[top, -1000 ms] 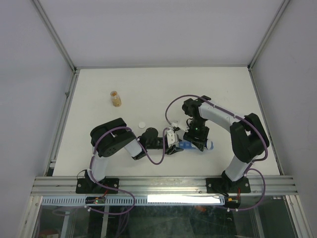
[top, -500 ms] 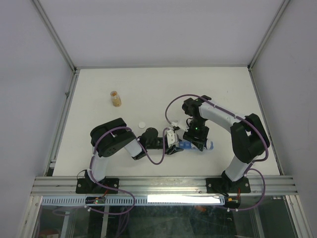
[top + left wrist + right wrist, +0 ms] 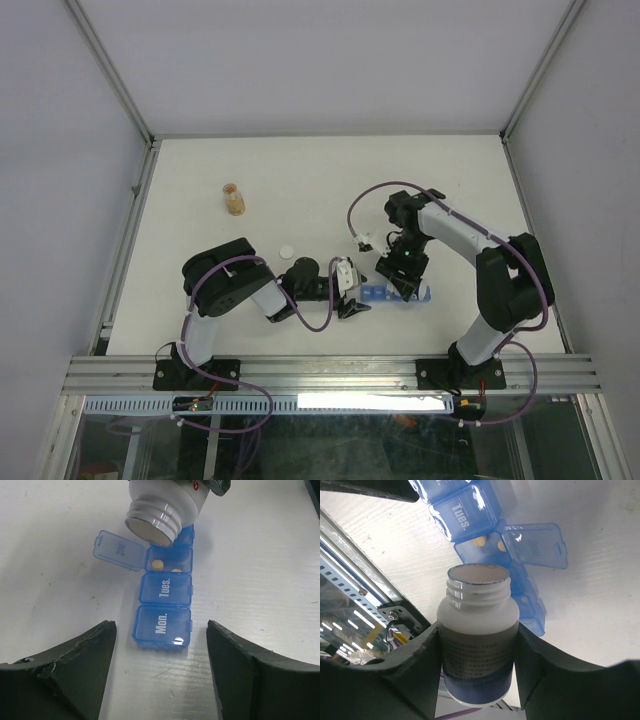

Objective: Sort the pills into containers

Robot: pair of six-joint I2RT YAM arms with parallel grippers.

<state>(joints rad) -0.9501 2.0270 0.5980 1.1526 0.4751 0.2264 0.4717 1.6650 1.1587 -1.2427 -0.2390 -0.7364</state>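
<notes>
- A small clear bottle point(image 3: 233, 199) with orange-tan contents stands upright toward the far left corner of the white tabletop point(image 3: 300, 170).
- A little white round cap point(image 3: 287, 252) sits left of middle, closer to the near edge, well apart from that bottle.

My gripper point(image 3: 478, 647) clamps an uncapped white bottle point(image 3: 477, 602), its mouth just above the blue organizer point(image 3: 462, 512). The open compartment beside "Tues." holds two tan pills point(image 3: 479, 541).

Showed bright, even light with soft shadows on the white counter point(image 3: 300, 180), small glare on the blue organizer point(image 3: 165, 625), and slightly blurred near fingers point(image 3: 65, 675).
</notes>
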